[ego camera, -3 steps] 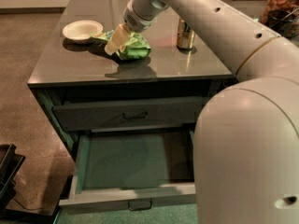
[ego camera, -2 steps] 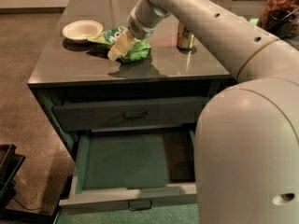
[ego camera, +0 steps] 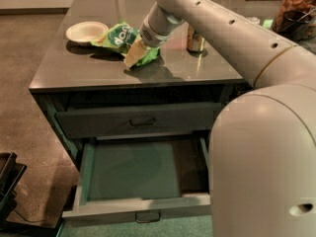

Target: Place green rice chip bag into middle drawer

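- The green rice chip bag (ego camera: 118, 35) is sitting at the front left-centre of the worktop (ego camera: 98, 75). Its long axis is running roughly side to side, and its logo end is tilting up toward the left.
- The gripper (ego camera: 132, 57) is reaching down onto the right end of the bag. The fingers appear to be closing around that end, with green film showing on both sides of them, so the bag is trailing leftward from the gripper.
- A shadow is lying under the logo end, which suggests that end is hanging just clear of the worktop rather than resting flat.
- A pale bowl (ego camera: 86, 31) is standing just beside the bag's left end, and a can (ego camera: 196, 42) is standing near the wrist on the right.
- The arm (ego camera: 222, 28) is sweeping in from the right, across the rear of the worktop.
- The top drawer (ego camera: 138, 122) is sitting closed directly under the worktop's front edge.
- The middle drawer (ego camera: 133, 174) is standing pulled out below it, with its green inside exposed and nothing visible in it.
- Deciding relation: the open drawer is lying forward of and below the bag. The carry will therefore likely have to clear the worktop's front edge first and then descend, keeping the trailing end inside the drawer's left wall.
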`<state>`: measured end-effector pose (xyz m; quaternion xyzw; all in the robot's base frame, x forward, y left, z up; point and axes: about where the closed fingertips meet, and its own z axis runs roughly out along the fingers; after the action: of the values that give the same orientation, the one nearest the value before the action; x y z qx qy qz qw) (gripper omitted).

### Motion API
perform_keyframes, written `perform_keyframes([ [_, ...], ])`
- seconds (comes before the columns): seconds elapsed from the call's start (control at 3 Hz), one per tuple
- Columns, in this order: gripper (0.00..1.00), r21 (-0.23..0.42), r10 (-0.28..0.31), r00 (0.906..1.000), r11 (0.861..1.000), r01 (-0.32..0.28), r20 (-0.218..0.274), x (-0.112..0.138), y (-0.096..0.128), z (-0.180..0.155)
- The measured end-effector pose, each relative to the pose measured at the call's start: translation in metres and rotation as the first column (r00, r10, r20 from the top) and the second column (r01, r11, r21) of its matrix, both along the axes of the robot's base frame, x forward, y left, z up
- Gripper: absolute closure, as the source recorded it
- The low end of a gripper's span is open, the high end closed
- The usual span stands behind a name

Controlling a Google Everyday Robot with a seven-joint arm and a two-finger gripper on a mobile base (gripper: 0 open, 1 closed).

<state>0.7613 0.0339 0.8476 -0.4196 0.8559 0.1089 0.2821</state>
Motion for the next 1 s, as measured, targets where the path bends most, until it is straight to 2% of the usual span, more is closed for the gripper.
perform_keyframes([
  [0.33, 0.65, 0.000, 0.000, 1.0000, 1.000, 0.000, 0.000, 0.000, 0.000, 0.000],
  [0.67, 0.89, 0.008, 0.027, 0.9996, 1.000, -0.027, 0.010, -0.006, -0.002, 0.001],
  [1.0, 1.00, 0.015, 0.073, 0.9965, 0.997, -0.073, 0.042, -0.026, -0.015, 0.009],
])
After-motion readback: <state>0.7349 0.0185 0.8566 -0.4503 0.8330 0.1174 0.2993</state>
